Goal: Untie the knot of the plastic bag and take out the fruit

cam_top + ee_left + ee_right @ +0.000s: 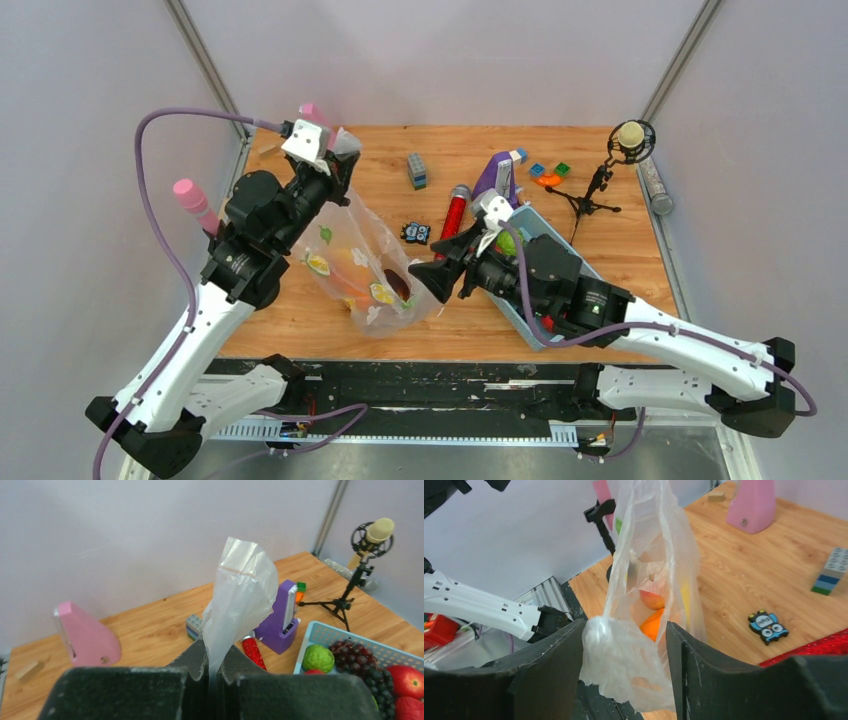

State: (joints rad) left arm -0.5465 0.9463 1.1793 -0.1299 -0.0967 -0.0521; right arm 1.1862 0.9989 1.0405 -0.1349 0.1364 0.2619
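At the near middle of the table (640, 245), the bag (365, 265) hangs stretched between the two arms. The right gripper (624, 630) is spread wide, one finger on each side of the bag's lower end, not pinching it. A bunched whitish lump, apparently the knot (599, 629), lies against one finger. The fruit (653, 611) sits inside the film: a peach-coloured round one, an orange piece and something yellow.

Just right of the bag, the right arm lies over the tray (330, 629), which holds grapes (352, 652), a lime (317, 658) and red apples (407, 675).

Farther off, an owl toy (415, 233) and a red tube (455, 212) lie close beside the right gripper. The left gripper (212, 662), up at the far left, is clenched on a flap of film that sticks out past its tips.

Beyond stand a grey brick (417, 170), a purple stand (497, 178), small coloured blocks (548, 174) and, far right, a microphone tripod (600, 182). A pink wedge (85, 635) sits in the far-left corner.

The table's left edge and wall run close by the left arm. Bare wood shows near the bag and along the far middle.
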